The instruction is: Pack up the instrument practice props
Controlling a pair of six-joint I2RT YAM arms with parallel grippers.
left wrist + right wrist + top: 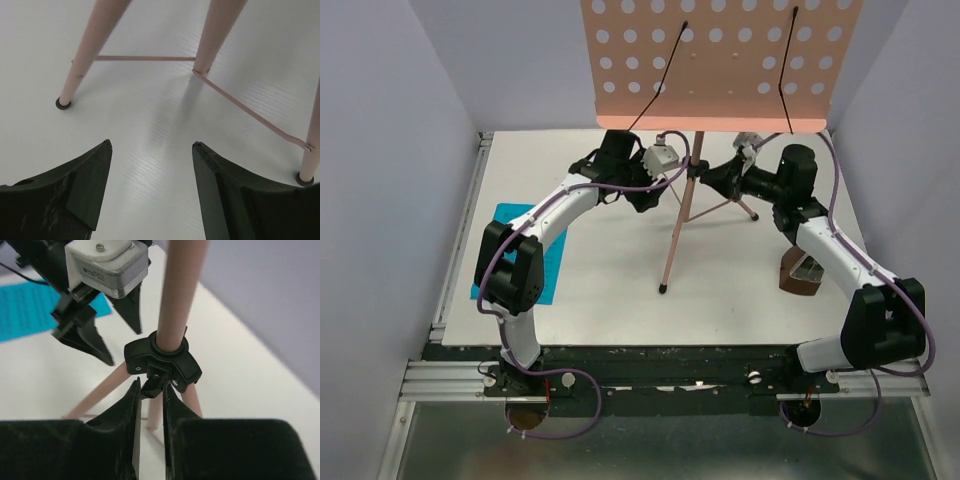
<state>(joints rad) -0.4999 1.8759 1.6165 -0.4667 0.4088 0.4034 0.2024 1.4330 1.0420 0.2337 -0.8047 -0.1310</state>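
Note:
The pink music stand (685,215) stands upright mid-table, its perforated desk (720,60) high at the back. My right gripper (707,178) is shut on the small black knob (153,388) of the stand's black leg collar (162,360). My left gripper (648,198) is open and empty just left of the pole; in the left wrist view it (152,145) hangs above bare table before the stand's legs (80,65). The blue paper sheet (520,250) lies flat at the left, partly under the left arm. The dark-brown block (798,275) sits at the right, partly hidden by the right arm.
Grey walls (390,200) close in the white table (620,300) on the left, back and right. The stand's thin pink braces (250,112) run low between its legs. One leg foot (663,288) rests toward the table's front middle.

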